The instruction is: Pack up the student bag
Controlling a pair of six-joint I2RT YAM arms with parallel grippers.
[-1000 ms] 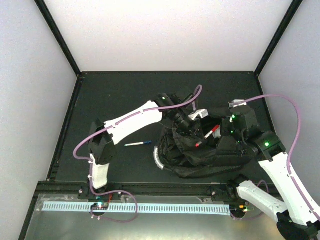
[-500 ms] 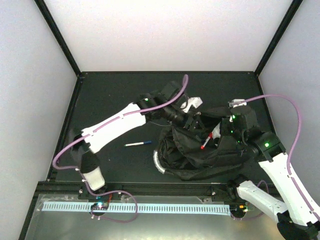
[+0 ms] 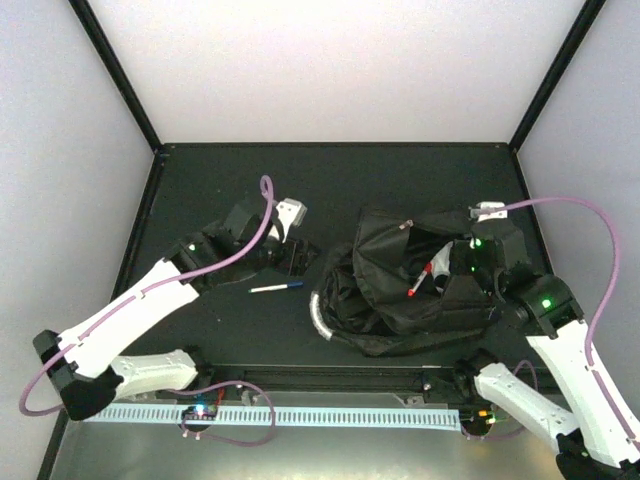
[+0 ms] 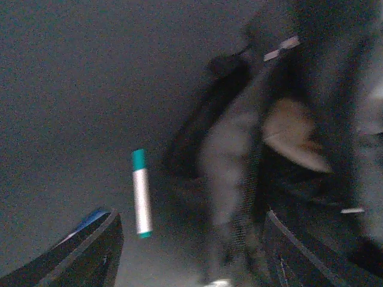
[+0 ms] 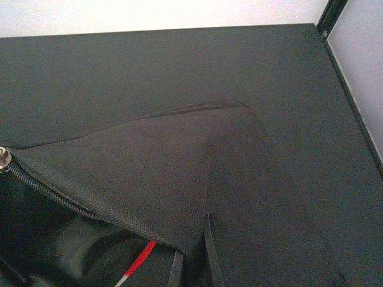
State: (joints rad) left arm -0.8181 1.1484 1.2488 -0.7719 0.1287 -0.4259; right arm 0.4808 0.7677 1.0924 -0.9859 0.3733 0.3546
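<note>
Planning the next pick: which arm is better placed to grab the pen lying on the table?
Left. The left end effector is open, empty and right beside the pen. The right end effector, farther away, is shut on the student bag, apparently holding it open.

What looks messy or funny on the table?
Two things. A white pen lies loose on the table, left of the student bag, not packed. A red pen shows slanted in the bag's open mouth. The bag itself sits slumped and crumpled.
</note>
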